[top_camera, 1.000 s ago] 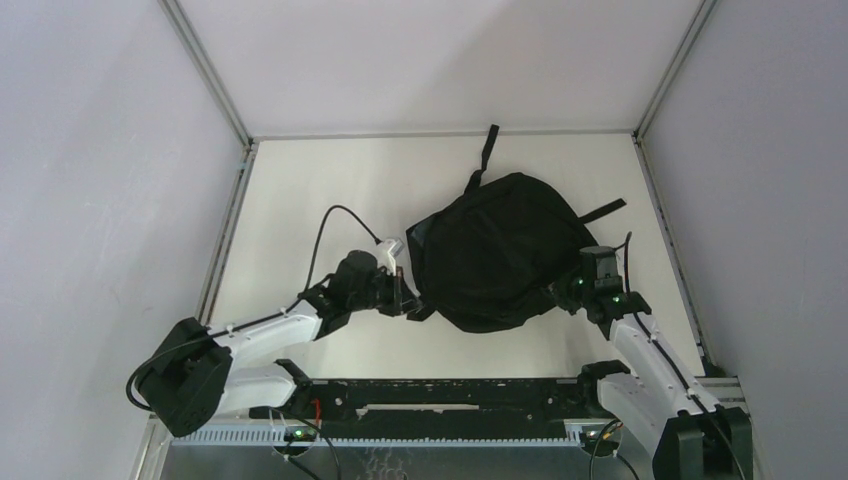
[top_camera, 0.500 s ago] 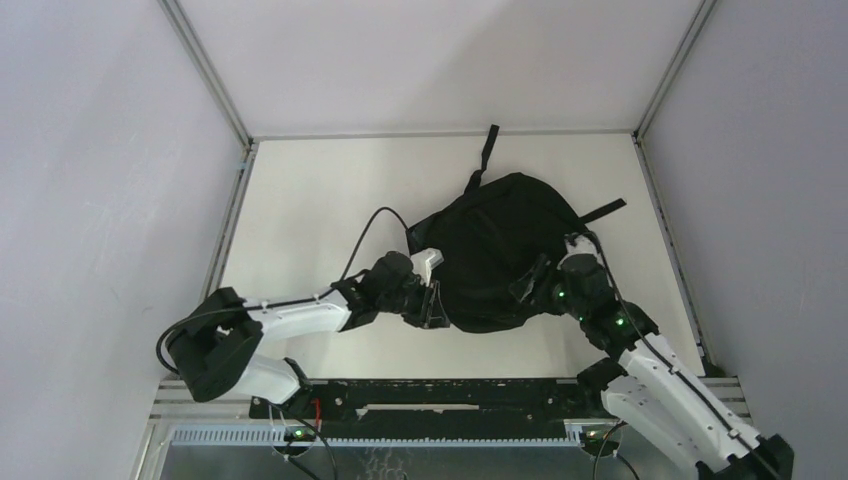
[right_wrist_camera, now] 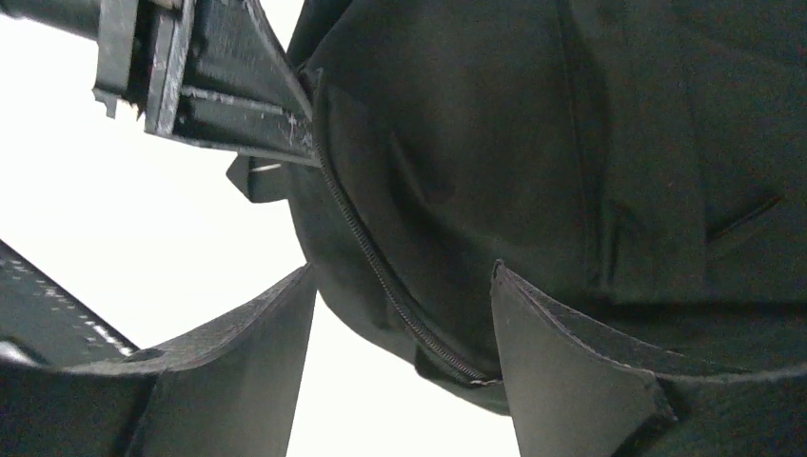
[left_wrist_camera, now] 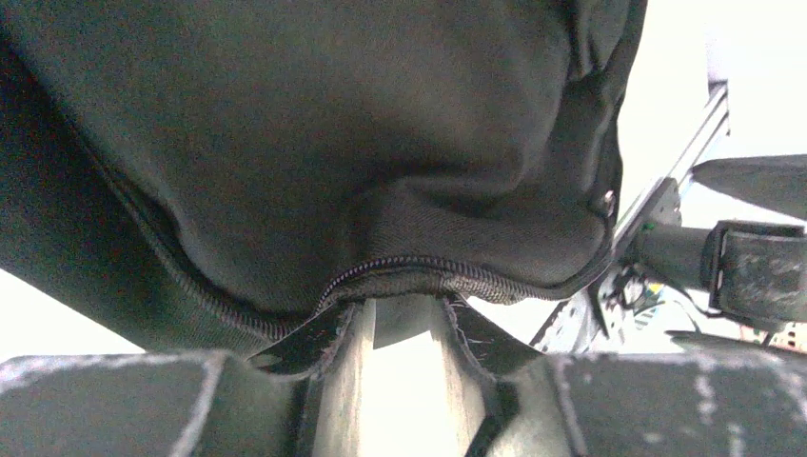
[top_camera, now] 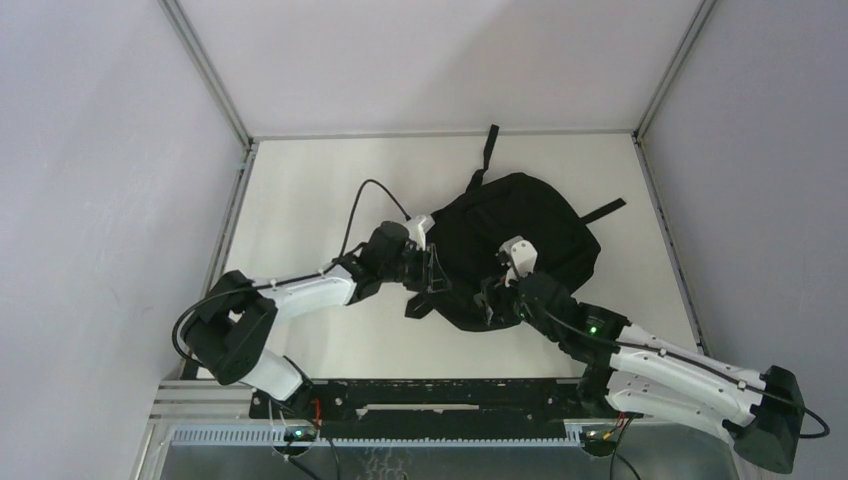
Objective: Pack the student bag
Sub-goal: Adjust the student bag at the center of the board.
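The student bag (top_camera: 520, 240) is a floppy black backpack lying right of the table's middle. My left gripper (top_camera: 437, 272) is at its left edge. In the left wrist view the gripper (left_wrist_camera: 400, 309) is open a little, with bright table showing in the gap. The bag (left_wrist_camera: 381, 143) and its zipper seam (left_wrist_camera: 419, 267) drape just past the tips. My right gripper (top_camera: 490, 300) is at the bag's near edge. In the right wrist view it (right_wrist_camera: 402, 271) stands wide open. The bag's lower rim (right_wrist_camera: 533, 143) and zipper (right_wrist_camera: 381, 276) hang between the fingers, ungripped.
One black strap (top_camera: 489, 145) trails toward the back wall and another (top_camera: 603, 210) sticks out to the right. The left wrist's cable (top_camera: 365, 195) loops over the table. Metal rails (top_camera: 232, 230) and grey walls border the table on three sides.
Both grippers have opened. The right arm swung left from the bag's right side to its near edge. The left gripper shifted right and farther back along the bag's left edge.
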Action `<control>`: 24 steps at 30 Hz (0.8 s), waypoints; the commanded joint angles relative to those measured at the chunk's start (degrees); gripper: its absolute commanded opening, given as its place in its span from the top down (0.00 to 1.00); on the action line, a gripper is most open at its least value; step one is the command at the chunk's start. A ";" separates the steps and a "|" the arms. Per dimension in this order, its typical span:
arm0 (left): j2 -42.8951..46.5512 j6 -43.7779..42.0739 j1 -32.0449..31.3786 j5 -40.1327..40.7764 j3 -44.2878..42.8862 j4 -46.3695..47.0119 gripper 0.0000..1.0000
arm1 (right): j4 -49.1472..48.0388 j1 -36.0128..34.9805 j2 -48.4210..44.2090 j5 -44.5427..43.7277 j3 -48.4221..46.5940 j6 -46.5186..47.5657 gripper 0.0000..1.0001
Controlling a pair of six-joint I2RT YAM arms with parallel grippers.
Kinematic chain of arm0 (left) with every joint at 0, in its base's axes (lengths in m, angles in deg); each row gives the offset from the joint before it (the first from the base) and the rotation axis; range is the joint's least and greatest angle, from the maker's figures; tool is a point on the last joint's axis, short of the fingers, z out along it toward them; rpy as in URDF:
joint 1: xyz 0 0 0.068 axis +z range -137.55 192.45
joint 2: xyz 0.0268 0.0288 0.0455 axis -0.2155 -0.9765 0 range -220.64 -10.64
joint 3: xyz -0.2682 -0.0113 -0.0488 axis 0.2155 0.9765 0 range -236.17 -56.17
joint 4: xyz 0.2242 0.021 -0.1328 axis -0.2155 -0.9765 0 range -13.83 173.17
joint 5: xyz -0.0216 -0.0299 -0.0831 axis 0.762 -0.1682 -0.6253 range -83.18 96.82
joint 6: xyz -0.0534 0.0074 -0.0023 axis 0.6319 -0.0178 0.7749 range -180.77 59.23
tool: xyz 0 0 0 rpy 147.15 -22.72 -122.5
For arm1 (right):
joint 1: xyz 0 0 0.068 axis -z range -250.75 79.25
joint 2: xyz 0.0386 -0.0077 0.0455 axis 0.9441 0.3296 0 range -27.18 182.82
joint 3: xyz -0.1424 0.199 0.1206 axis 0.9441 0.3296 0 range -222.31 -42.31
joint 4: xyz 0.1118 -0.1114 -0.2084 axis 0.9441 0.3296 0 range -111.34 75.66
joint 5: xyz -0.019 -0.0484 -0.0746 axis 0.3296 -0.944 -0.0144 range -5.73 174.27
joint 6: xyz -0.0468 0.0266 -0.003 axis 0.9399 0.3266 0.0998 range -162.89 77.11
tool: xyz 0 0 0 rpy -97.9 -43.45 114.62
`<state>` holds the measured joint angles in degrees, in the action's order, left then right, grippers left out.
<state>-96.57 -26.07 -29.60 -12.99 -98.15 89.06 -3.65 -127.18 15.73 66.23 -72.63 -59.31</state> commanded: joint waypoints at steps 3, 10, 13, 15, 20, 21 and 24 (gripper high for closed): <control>-0.44 0.80 1.47 0.04 -6.22 2.69 0.68 | -11.03 -0.96 5.51 0.83 -0.17 12.43 0.24; -2.36 1.78 1.54 -0.24 -7.49 4.02 0.68 | -20.07 -0.72 15.86 1.53 -0.46 13.64 0.28; -1.93 2.33 1.67 -0.41 -7.45 4.46 0.68 | -22.28 1.72 18.31 -0.57 -0.93 10.72 0.55; -0.75 2.35 1.72 -0.48 -6.98 4.57 0.68 | -22.84 4.72 18.26 1.82 -0.99 8.54 0.80; 4.21 1.89 1.68 -1.64 -3.94 3.81 0.66 | -21.57 13.37 14.12 9.48 -0.90 0.56 1.00; 6.00 1.68 1.62 -2.00 -2.70 3.90 0.65 | -21.59 14.51 12.88 10.58 -0.69 -0.80 1.00; 9.53 0.44 1.38 -2.40 0.79 4.22 0.60 | -22.92 16.86 9.54 12.87 0.32 -4.38 1.00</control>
<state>-93.27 -24.67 -28.50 -13.93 -101.06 91.32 -21.35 -113.15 30.55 74.82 -72.46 -56.45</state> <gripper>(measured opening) 0.373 0.009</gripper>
